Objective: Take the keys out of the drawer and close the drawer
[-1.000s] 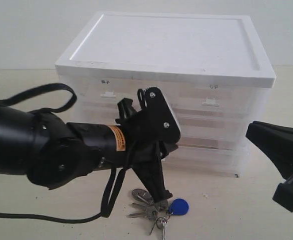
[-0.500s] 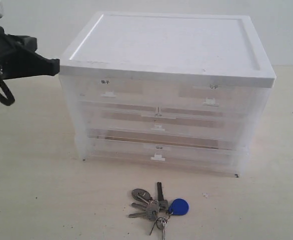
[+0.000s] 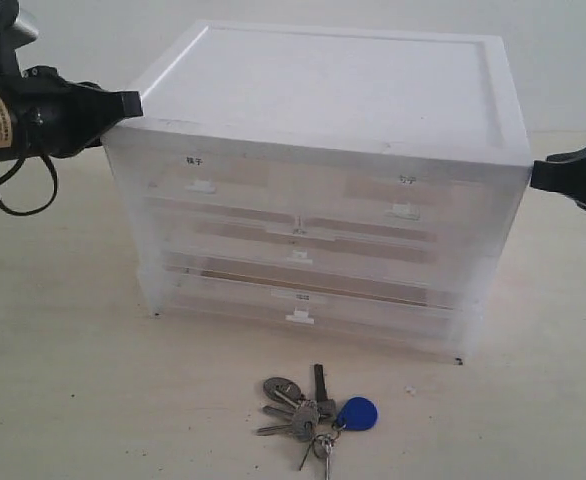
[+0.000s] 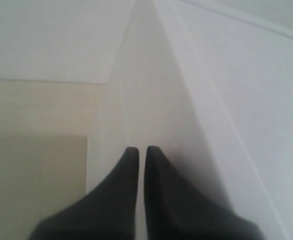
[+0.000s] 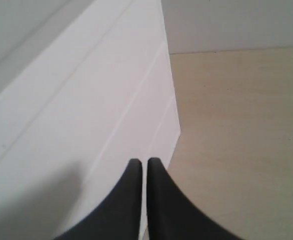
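Keys (image 3: 303, 410) are out, lying on the bench (image 3: 73, 380) just in front of the drawer cabinet (image 3: 323, 90), not touching it. The blue fob (image 3: 359, 413) is on the ring, and the black-headed key (image 3: 319, 382) points at the cabinet. The cabinet's drawer fronts (image 3: 298, 255) all look pushed in. My left hand (image 3: 131, 102) is at the cabinet's top left corner, fingers clenched together, gripping nothing. My right hand (image 3: 538, 172) is at the cabinet's upper right edge, likewise pinched closed and empty. Both tips look to be touching the cabinet, but I can't confirm.
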Motion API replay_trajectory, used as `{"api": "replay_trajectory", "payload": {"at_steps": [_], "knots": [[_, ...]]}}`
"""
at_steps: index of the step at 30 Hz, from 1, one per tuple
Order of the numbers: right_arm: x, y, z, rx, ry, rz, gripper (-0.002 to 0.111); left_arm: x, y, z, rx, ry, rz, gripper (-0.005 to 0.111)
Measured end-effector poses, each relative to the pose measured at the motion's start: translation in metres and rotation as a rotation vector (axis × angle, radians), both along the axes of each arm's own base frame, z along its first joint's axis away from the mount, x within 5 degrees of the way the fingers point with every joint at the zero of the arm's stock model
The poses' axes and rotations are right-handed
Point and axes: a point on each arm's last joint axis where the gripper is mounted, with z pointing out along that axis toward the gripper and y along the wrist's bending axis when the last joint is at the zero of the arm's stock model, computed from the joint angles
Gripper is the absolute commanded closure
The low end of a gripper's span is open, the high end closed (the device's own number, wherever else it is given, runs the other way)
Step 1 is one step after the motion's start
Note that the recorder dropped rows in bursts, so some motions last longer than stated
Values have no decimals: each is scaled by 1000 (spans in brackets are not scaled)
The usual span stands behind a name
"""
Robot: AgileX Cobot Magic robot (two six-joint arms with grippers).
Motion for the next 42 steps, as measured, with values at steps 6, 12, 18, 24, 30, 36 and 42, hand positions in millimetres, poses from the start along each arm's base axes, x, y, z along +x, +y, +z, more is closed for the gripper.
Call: {"api": "replay_trajectory", "payload": {"at_steps": [6,12,18,24,30,36,42], "knots": [[-1,3,1,-4,-8,45,109,-44,7,-18,43,83,-8,102],[-1,2,0,-17,-13,51,109,-73,4,-10,137,78,-14,102],[0,4,1,-18,-12,31,109,-87,2,34,145,-142,-19,102],[2,-1,2,4,-19,-53,109,-75,26,75,111,-271,110,102],[4,-29,2,45,-10,-208,109,-30,33,99,77,-309,157,102],[2,-53,0,40,21,-317,109,39,10,82,-17,-147,-8,102],[5,-45,3,37,21,-213,109,77,-2,74,-89,-17,-156,102]]}}
